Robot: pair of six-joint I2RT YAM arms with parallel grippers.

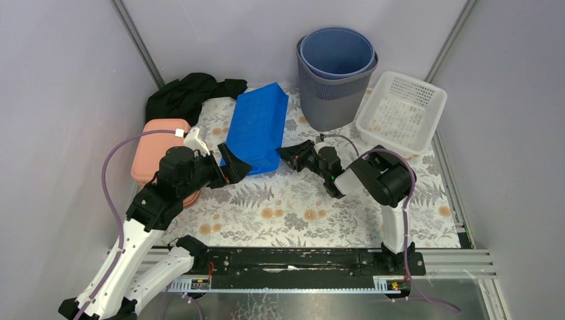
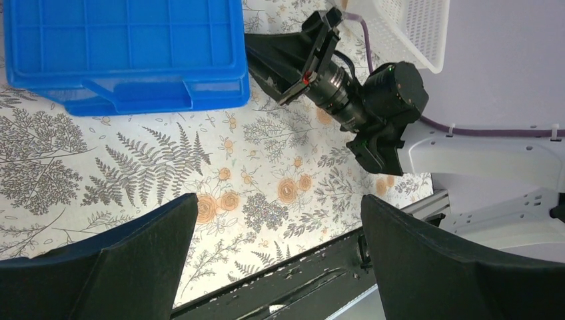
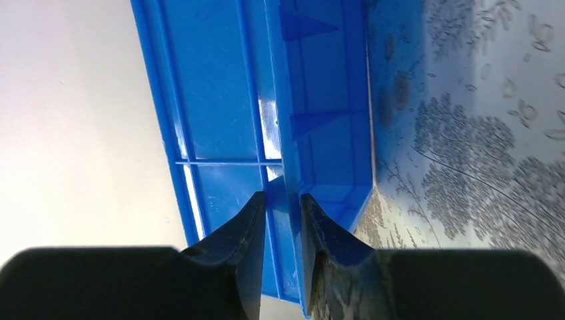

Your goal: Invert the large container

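Observation:
The large blue container (image 1: 256,127) lies towards the back left of the floral tablecloth with its ribbed underside facing up. My right gripper (image 1: 285,153) is at its near right corner. In the right wrist view the right gripper (image 3: 283,200) is shut on the container's blue rim (image 3: 326,133), one finger on each side of the wall. My left gripper (image 1: 234,167) is open and empty just off the container's near left corner. In the left wrist view the left gripper (image 2: 280,220) hangs over bare tablecloth, with the container (image 2: 126,47) beyond it.
A grey bin (image 1: 333,93) with a blue bin (image 1: 336,53) nested inside stands at the back. A white perforated basket (image 1: 402,110) sits at the back right. A pink lidded box (image 1: 158,150) lies at the left and a black cloth (image 1: 190,93) behind it. Grey walls close both sides.

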